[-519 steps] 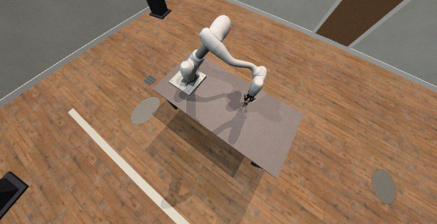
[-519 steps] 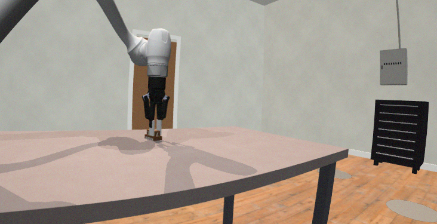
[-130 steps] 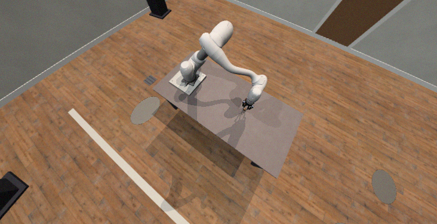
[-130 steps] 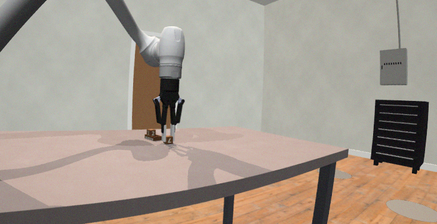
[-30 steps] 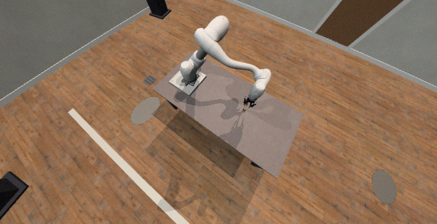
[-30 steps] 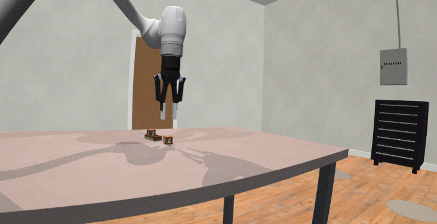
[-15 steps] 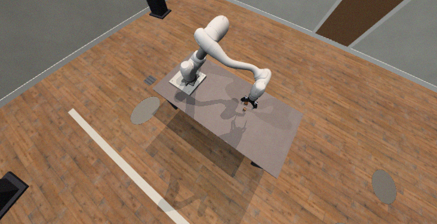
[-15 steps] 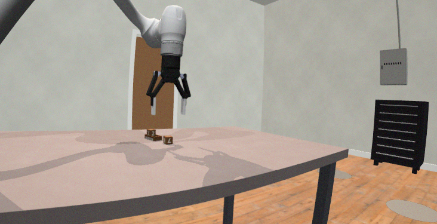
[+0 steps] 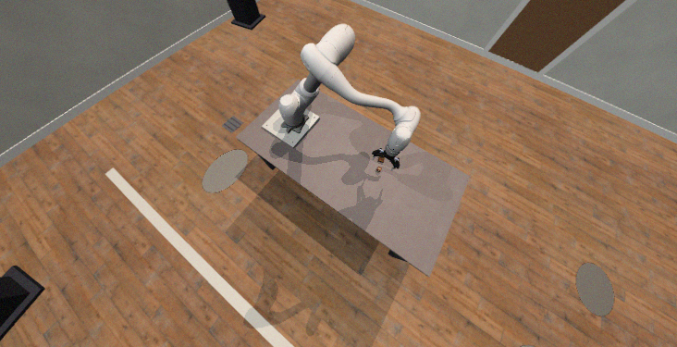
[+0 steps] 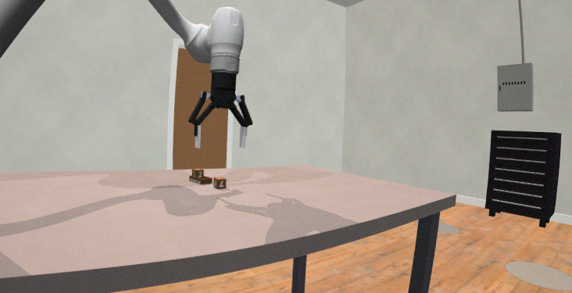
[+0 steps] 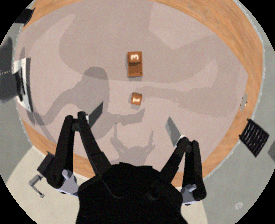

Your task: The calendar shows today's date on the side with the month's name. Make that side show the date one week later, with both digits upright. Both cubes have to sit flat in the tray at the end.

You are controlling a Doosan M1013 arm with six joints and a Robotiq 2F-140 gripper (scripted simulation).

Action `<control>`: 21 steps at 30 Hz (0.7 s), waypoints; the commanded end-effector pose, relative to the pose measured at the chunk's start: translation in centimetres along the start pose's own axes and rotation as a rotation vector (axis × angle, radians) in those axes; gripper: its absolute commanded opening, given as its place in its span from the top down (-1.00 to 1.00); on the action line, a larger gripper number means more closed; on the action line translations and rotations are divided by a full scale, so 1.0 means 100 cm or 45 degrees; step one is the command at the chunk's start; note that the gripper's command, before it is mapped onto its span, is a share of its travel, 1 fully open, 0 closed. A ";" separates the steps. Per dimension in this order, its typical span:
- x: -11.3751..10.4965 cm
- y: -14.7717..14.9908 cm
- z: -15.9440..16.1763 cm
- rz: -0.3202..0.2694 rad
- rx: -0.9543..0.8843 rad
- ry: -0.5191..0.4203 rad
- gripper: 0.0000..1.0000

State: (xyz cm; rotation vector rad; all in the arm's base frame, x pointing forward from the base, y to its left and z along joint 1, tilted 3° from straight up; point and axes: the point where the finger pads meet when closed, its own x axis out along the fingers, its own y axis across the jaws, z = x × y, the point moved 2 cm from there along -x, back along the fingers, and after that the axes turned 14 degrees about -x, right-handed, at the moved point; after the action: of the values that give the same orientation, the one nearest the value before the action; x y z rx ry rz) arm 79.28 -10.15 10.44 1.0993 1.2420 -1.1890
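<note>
Cube 7 (image 10: 219,183) sits on your table (image 10: 280,226), just beside the tray (image 10: 200,180) holding the other cube (image 10: 198,173). Your pincer (image 10: 220,141) hangs released well above them, gripping nothing.

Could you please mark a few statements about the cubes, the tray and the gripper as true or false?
1. The gripper holds a cube. False: its fingers are wide open with nothing between them.
2. One cube sits on the table outside the tray. True.
3. The other cube sits in the tray. True.
4. The gripper touches the table. False: it hangs well above.
</note>
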 end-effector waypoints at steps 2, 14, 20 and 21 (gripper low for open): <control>0.001 0.000 0.000 0.000 0.176 0.000 -1.00; 0.004 0.000 0.000 0.000 0.803 0.000 -1.00; 0.006 0.000 0.000 0.000 1.100 0.000 -1.00; 0.006 0.000 0.000 0.000 1.100 0.000 -1.00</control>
State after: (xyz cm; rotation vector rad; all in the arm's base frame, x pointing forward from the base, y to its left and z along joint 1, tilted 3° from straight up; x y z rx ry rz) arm 79.25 -10.20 9.92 1.6556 0.7750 -1.7333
